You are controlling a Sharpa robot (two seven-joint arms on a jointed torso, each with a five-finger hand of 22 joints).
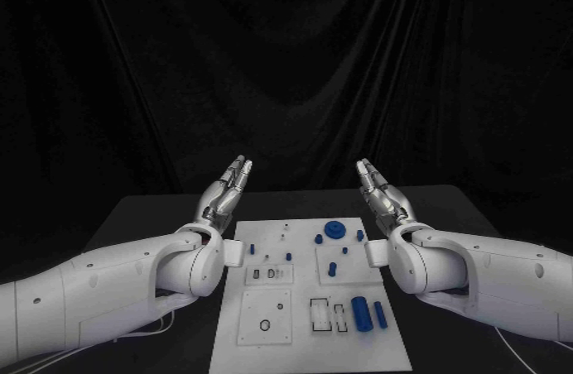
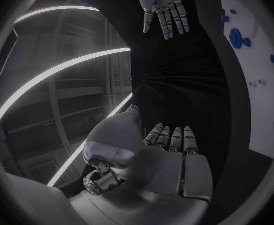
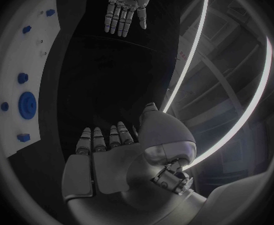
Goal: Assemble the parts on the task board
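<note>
We judge the assembly to be barely begun, if begun at all — neither robot hand is on a part. The left robot hand (image 1: pixel 227 189) is raised off the desk (image 1: pixel 156 213) beside the far left corner of the task board (image 1: pixel 313 341), its fingers straight, lying side by side and holding nothing; the right robot hand (image 1: pixel 382 192) mirrors it at the far right corner, likewise empty with fingers extended. The task board lies flat in the middle of the desk between the two arms, a matte white rectangular plate with square inset panels and small dark outlined recesses. On it we see loose blue parts: a round gear-like disc (image 1: pixel 335 228) near the far edge, two smooth cylinders (image 1: pixel 362 314) lying side by side toward the near right, and several small pegs (image 1: pixel 332 268) scattered in the middle. Whether any of the small pegs is already seated in its hole we cannot tell. The parts look like hard moulded plastic, the robot hands like smooth silvery metal — the desk is a dull black. Most of the fitting, as we read it, is left to do.
</note>
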